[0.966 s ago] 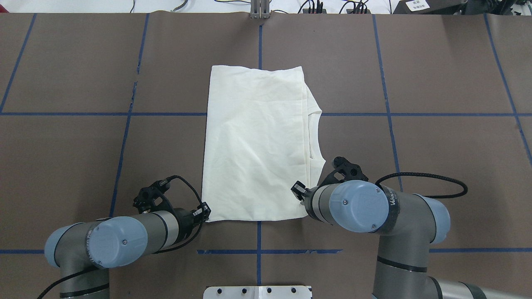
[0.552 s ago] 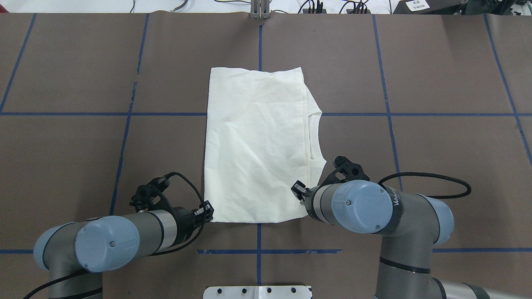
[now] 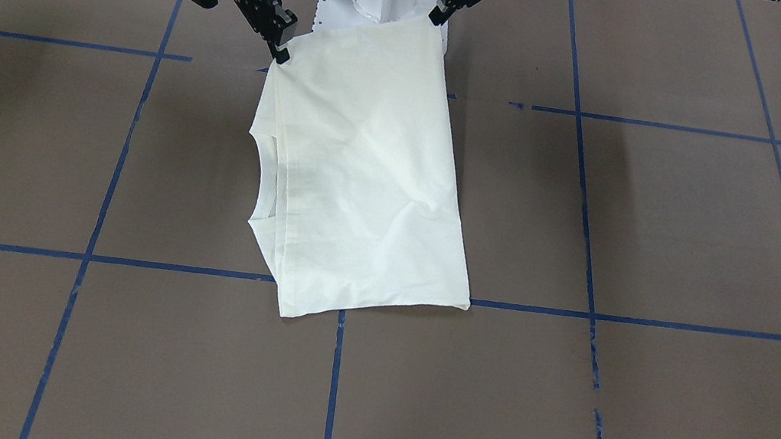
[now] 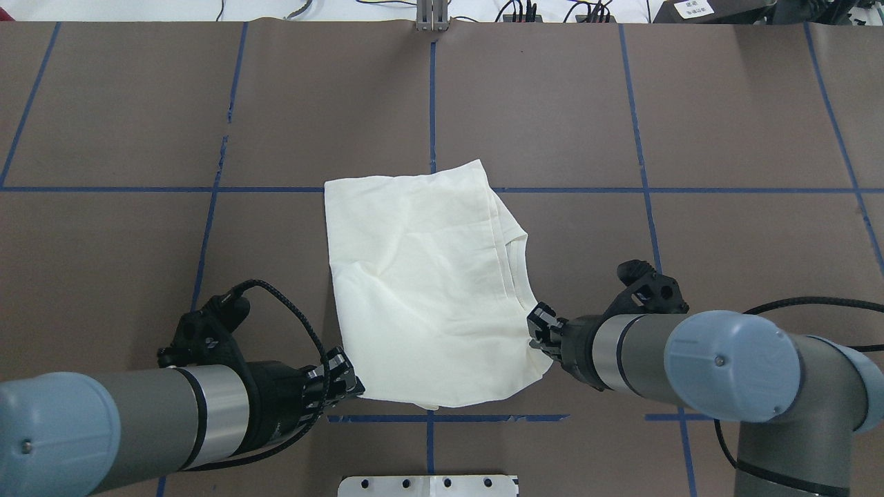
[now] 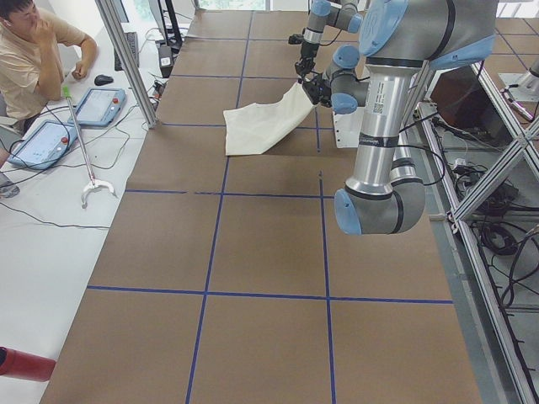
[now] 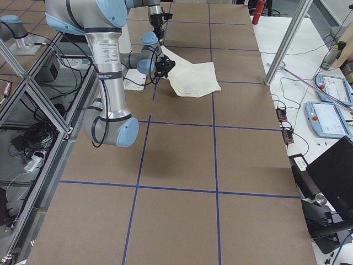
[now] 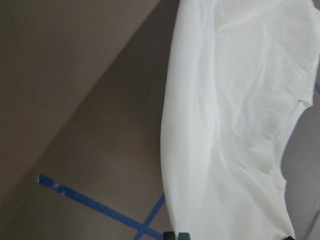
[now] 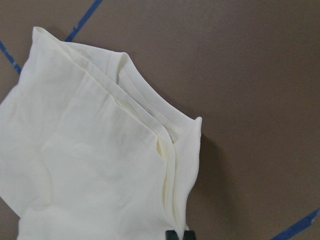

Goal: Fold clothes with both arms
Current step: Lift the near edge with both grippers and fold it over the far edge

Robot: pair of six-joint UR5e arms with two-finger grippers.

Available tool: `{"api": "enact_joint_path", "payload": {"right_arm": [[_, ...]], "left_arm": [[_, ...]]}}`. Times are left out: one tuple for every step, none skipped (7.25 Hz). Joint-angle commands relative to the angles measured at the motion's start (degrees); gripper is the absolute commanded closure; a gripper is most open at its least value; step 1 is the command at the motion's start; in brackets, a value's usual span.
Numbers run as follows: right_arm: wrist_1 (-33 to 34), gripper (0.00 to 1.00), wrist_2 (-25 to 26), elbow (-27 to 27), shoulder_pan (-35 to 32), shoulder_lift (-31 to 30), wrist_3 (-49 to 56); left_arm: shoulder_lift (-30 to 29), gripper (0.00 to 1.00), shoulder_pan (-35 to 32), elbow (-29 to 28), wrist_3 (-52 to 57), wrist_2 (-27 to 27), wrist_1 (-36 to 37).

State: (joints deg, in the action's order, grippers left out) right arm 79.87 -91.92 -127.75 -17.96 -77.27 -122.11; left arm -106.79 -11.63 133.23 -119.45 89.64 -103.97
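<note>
The cream shirt (image 4: pixel 428 290) is folded into a rectangle, plain side up, with no print showing. Its ribbed neckline (image 4: pixel 514 259) faces the right arm's side. My left gripper (image 4: pixel 345 382) is shut on the shirt's near left corner. My right gripper (image 4: pixel 540 333) is shut on the near right corner by the neckline. Both near corners are lifted while the far edge rests on the table. In the front-facing view the shirt (image 3: pixel 366 177) hangs from the left gripper (image 3: pixel 438 16) and the right gripper (image 3: pixel 280 52). The wrist views show cloth (image 7: pixel 235 125) and the neckline layers (image 8: pixel 150 107).
The brown table cover (image 4: pixel 725 124) carries a grid of blue tape lines. The white base plate (image 4: pixel 428 485) sits at the near edge, and a metal post (image 4: pixel 432 17) and cables at the far edge. An operator (image 5: pixel 34 50) sits beside the table with tablets.
Both grippers have risen and drawn back toward the robot's base with the near corners. The shirt's far edge has slid toward the robot and the cloth has sagged and wrinkled.
</note>
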Motion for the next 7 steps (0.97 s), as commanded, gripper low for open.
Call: {"api": "enact_joint_path", "payload": {"right_arm": [[0.5, 1.00, -3.9, 6.7, -7.8, 7.8, 3.2], [1.2, 1.00, -4.8, 7.9, -8.3, 9.0, 3.2], [1.4, 1.00, -4.8, 7.9, -8.5, 9.6, 3.2], [1.4, 1.00, -4.8, 7.9, -8.6, 9.9, 3.2], [1.4, 1.00, -4.8, 8.3, -9.0, 10.2, 3.2], [1.1, 1.00, -4.6, 10.1, -9.3, 10.8, 3.3], [1.2, 1.00, -4.6, 14.0, -10.0, 14.0, 3.3]], "left_arm": [[-1.7, 1.00, -4.6, -2.0, 5.9, 1.1, 1.8], [-1.7, 1.00, -4.5, -3.0, 6.0, 1.1, 2.0], [-1.8, 1.00, -4.5, -2.5, 6.0, 1.2, 4.2], [-1.8, 1.00, -4.3, -2.5, 5.3, 3.3, 5.9], [-1.8, 1.00, -3.9, -3.9, 5.3, 3.8, 5.9], [-2.3, 1.00, -3.9, -5.4, 5.5, 3.4, 5.8], [-2.4, 1.00, -4.8, -7.1, 6.1, 3.2, 5.5]]}}
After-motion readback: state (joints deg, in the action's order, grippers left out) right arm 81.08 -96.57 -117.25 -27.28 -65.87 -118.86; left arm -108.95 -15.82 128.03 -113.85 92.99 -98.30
